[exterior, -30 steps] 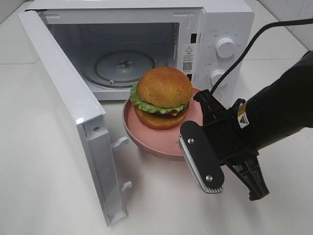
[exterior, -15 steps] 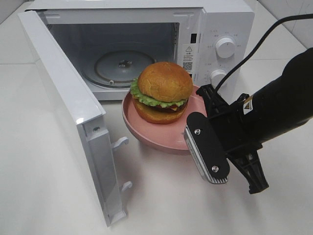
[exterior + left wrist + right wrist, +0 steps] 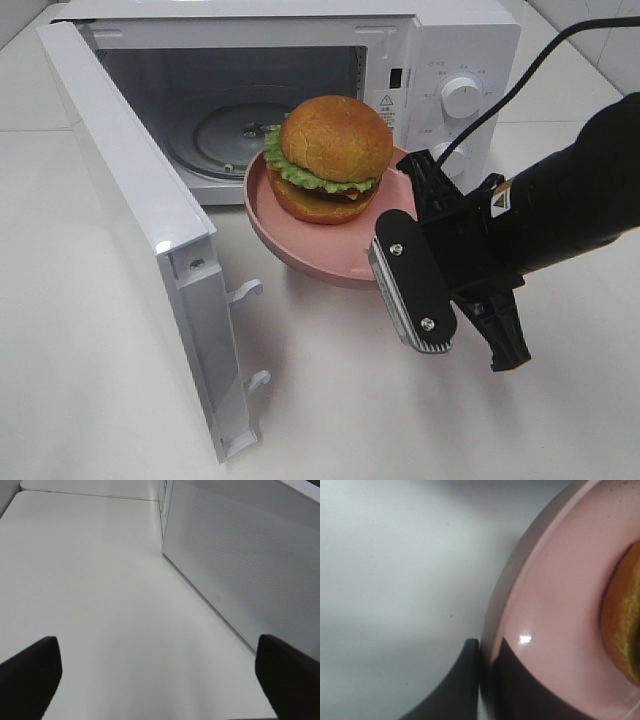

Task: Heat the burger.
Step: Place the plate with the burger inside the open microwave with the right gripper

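Right gripper (image 3: pixel 487 677) (image 3: pixel 413 172): jaws drawn narrow, clamped on the rim of the plate (image 3: pixel 555 605) (image 3: pixel 320 255). In the right wrist view one of the dark fingers (image 3: pixel 460 690) lies outside the rim and the other inside it, on the glossy pink surface. The edge of the bun shows at the far side of that view.

The burger (image 3: pixel 335 152) (image 3: pixel 624 630) sits upright on the plate, slightly toward the side away from the gripper, with lettuce frilling out below the top bun. The plate appears to be raised off the table (image 3: pixel 100 400), with a shadow beneath it, and it hangs at the mouth of the microwave (image 3: pixel 450 40), in front of the glass turntable (image 3: pixel 225 135).

The door (image 3: pixel 130 200) stands swung wide open on the left of the exterior high view. Two knobs (image 3: pixel 461 97) sit on the panel to the right of the cavity, the lower one partly hidden by the gripper. A black cable (image 3: pixel 520 80) runs from the right arm to the upper right corner of that view.

Left gripper (image 3: pixel 159 672): jaws spread wide and holding nothing, its fingers (image 3: pixel 30 675) low over bare table (image 3: pixel 90 580), beside the outer face of the door (image 3: pixel 250 570). It is out of sight in the exterior high view.
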Motion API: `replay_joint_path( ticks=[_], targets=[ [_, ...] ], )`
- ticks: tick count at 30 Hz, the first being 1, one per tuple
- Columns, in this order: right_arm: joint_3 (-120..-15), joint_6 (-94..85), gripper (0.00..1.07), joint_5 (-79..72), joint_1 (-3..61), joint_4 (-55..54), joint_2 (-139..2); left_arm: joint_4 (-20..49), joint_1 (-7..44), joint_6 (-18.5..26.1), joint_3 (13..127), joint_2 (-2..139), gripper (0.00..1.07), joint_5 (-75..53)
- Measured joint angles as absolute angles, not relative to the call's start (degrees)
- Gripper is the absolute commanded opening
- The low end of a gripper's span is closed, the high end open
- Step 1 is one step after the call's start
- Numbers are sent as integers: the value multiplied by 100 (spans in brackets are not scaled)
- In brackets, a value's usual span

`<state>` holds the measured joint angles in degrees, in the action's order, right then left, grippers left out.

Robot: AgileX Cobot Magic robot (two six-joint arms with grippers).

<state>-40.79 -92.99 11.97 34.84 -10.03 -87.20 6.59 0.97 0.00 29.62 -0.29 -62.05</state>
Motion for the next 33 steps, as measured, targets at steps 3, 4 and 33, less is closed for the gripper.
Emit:
replay_joint_path(
  ticks=[3, 4, 33],
  targets=[
    [-4183, -9305, 0, 1192, 3484, -1003, -8772, 659, 97, 0, 2962, -29, 98, -6205],
    [-4246, -9305, 0, 1186, 3484, -991, -8812, 659, 97, 0, 2962, -29, 98, -6205],
    [-5300, -9104, 0, 1146, 3684, -338, -9861, 659, 97, 0, 2962, -29, 98, -6205]
  ],
)
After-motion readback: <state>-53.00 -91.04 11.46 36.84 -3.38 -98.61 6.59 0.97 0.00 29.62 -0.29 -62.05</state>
